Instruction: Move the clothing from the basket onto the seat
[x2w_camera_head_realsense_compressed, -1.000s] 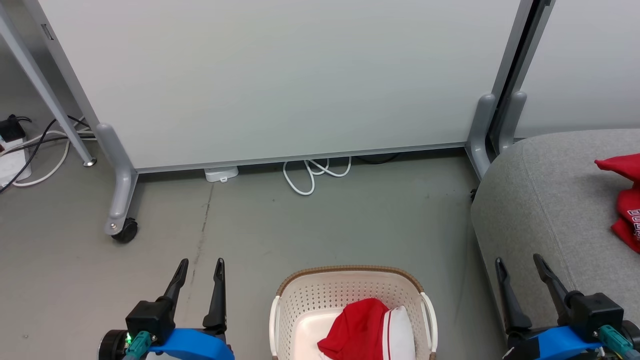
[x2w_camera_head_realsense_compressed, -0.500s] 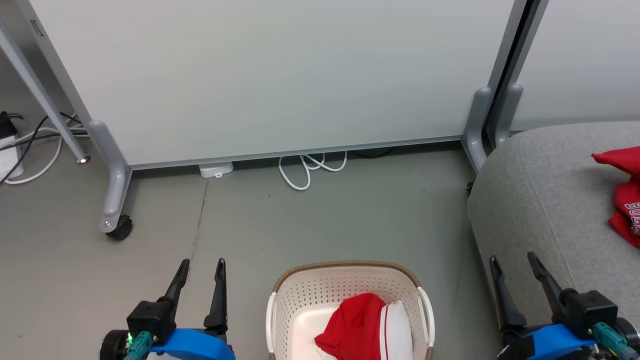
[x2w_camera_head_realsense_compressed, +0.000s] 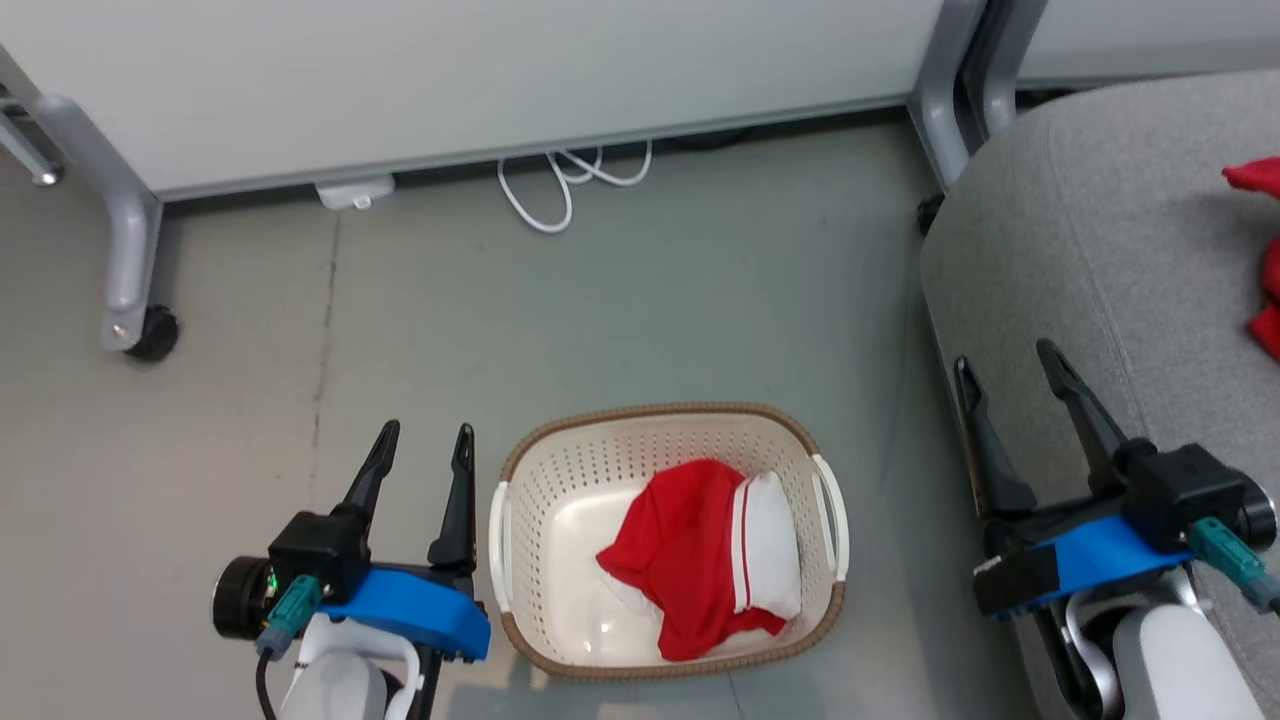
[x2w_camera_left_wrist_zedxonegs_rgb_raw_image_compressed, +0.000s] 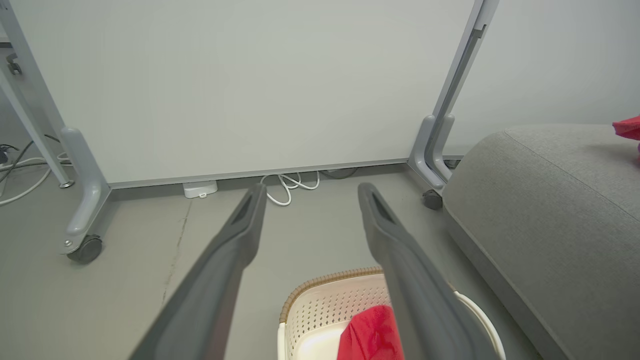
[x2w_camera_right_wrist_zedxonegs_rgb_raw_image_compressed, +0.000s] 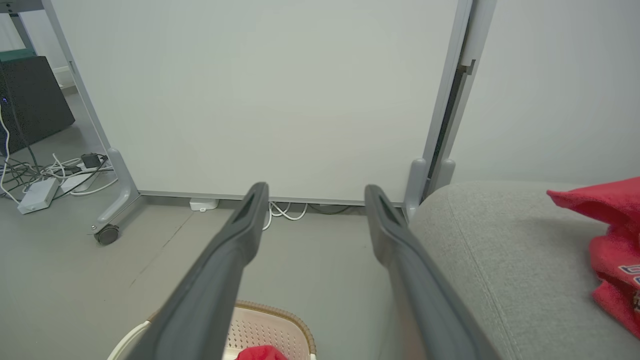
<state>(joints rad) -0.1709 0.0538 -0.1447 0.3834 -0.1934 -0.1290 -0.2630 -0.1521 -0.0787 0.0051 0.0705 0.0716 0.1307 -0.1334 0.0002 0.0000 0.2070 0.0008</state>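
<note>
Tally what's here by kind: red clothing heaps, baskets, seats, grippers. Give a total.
Red clothing heaps: 2, one in the basket and one on the seat
Baskets: 1
Seats: 1
Grippers: 2, the left gripper and the right gripper, both open
Total: 6

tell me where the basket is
Head view, lower centre: the basket sits on the floor between the left gripper and the grey seat.

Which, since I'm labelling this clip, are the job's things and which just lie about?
Job: basket; red garment in it; seat; red clothing already on it.
Lying about: white cable; white adapter; partition castor.
</note>
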